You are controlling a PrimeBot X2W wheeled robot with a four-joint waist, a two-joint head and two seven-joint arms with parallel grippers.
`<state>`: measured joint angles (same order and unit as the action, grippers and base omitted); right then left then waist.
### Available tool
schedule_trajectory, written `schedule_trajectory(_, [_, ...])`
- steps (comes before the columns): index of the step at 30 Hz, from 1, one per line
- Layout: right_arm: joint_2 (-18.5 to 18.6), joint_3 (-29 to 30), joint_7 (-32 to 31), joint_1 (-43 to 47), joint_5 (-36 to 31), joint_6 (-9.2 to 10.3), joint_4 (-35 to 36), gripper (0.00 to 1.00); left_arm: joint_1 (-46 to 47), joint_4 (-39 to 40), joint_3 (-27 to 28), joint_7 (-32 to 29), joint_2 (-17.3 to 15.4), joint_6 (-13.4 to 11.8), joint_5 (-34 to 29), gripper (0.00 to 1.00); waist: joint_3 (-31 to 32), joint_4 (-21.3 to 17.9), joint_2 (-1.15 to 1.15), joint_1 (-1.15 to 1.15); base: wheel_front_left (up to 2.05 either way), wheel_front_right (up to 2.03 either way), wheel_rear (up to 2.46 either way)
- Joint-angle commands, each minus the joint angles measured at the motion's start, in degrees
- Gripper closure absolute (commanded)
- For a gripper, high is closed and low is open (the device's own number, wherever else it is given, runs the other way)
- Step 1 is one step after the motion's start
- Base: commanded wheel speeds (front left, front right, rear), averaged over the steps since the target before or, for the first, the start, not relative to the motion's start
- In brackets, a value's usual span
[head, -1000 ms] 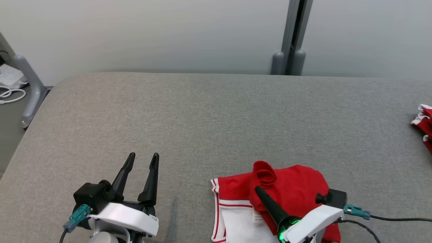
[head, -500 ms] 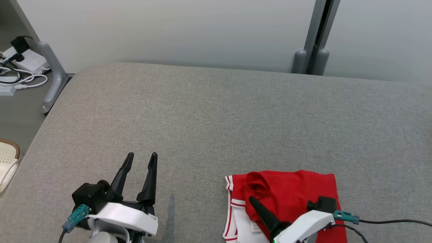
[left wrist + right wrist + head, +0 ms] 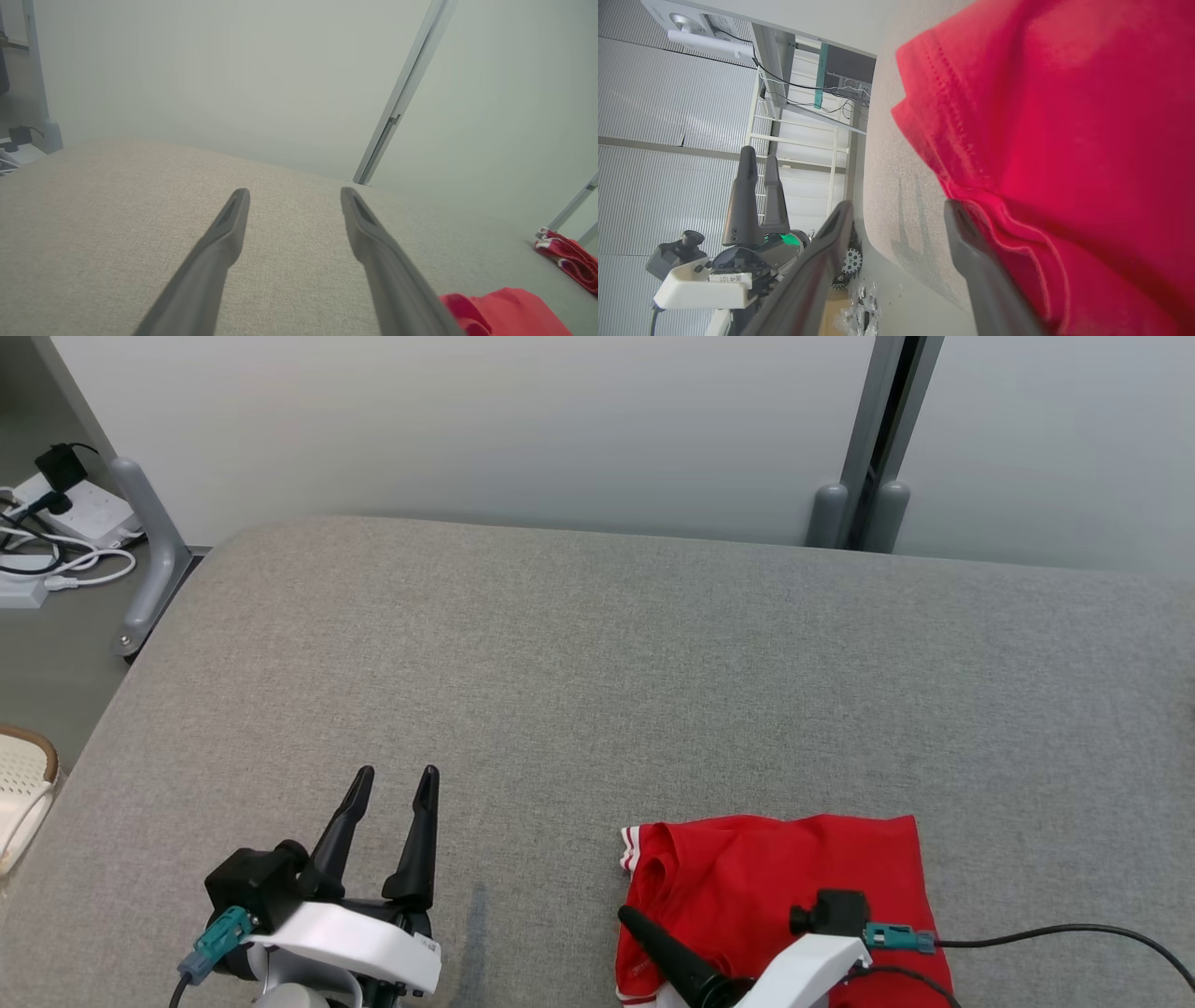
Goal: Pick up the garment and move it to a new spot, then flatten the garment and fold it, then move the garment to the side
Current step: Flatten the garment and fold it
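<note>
The garment (image 3: pixel 775 868) lies folded as a red rectangle on the grey padded table (image 3: pixel 579 663), near its front edge, with a strip of red-white trim at its left corner. My right gripper (image 3: pixel 637 926) lies low at the garment's front left corner, turned on its side. In the right wrist view the right gripper (image 3: pixel 899 207) is open, bare grey surface between its fingers and the garment's (image 3: pixel 1055 140) stitched hem beside one finger. My left gripper (image 3: pixel 392 786) rests open to the left, clear of the cloth; the left gripper (image 3: pixel 294 196) holds nothing.
Another red-and-white cloth (image 3: pixel 567 254) lies at the table's far right. On the floor to the left are a power strip with cables (image 3: pixel 56 523), a grey post (image 3: pixel 149 551) and a pale basket edge (image 3: pixel 23 784). Grey wall posts (image 3: pixel 859 513) stand behind the table.
The camera has swung left. My right gripper has opened and let go of the red fold, which has dropped flat. That gripper has moved left and a little lower. The left arm has stayed put.
</note>
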<state>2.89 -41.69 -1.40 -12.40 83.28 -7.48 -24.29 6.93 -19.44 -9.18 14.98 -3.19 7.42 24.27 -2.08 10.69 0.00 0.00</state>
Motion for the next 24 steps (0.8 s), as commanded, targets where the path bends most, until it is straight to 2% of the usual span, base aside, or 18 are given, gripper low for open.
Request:
schedule_trajectory(1, [0.2, -0.5, 0.3, -0.6, 0.7, -0.02, 0.3, 0.0, -0.3, -0.1, 0.0, 0.2, -0.2, 0.1, 0.1, 0.0, 0.2, -0.1, 0.0, 0.0, 0.0, 0.0, 0.0])
schedule_trajectory(7, [0.1, -2.9, 0.1, -1.7, 1.0, -0.02, 1.1, 0.0, -0.8, -0.3, 0.0, 0.2, -0.1, 0.1, 0.1, 0.0, 1.1, -0.4, 0.0, 0.0, 0.0, 0.0, 0.0])
schedule_trajectory(10, [1.5, -1.3, 1.6, -2.6, 0.6, -0.02, 2.3, 0.0, -1.0, -0.2, 0.2, 0.2, -0.1, 0.1, 0.1, 0.0, 1.6, -0.8, 0.0, 0.0, 0.0, 0.0, 0.0])
schedule_trajectory(12, [3.4, 0.2, 3.2, -3.4, -0.4, -0.02, 3.2, 0.0, -1.3, 0.0, 0.3, 0.2, -0.1, 0.1, -0.1, 0.0, 2.0, -1.3, 0.0, 0.0, 0.0, 0.0, 0.0])
schedule_trajectory(17, [11.5, 5.3, 9.7, -5.6, -6.6, -0.02, 5.2, 0.0, -1.4, 0.8, 0.6, 0.2, -0.1, 0.1, -0.3, 0.0, 2.5, -3.1, 0.0, 0.0, 0.0, 0.0, 0.0])
schedule_trajectory(21, [17.4, 8.1, 14.8, -6.9, -16.3, -0.02, 3.4, 0.0, -1.2, 1.4, 0.8, 0.2, -0.1, 0.1, -0.4, 0.0, 2.4, -4.3, 0.0, 0.0, 0.0, 0.0, 0.0])
schedule_trajectory(24, [18.7, 11.6, 16.4, -6.2, -23.3, -0.02, 2.7, 0.0, -1.3, 2.1, 1.0, 0.2, -0.1, 0.1, -0.1, 0.0, 2.1, -5.1, 0.0, 0.0, 0.0, 0.0, 0.0])
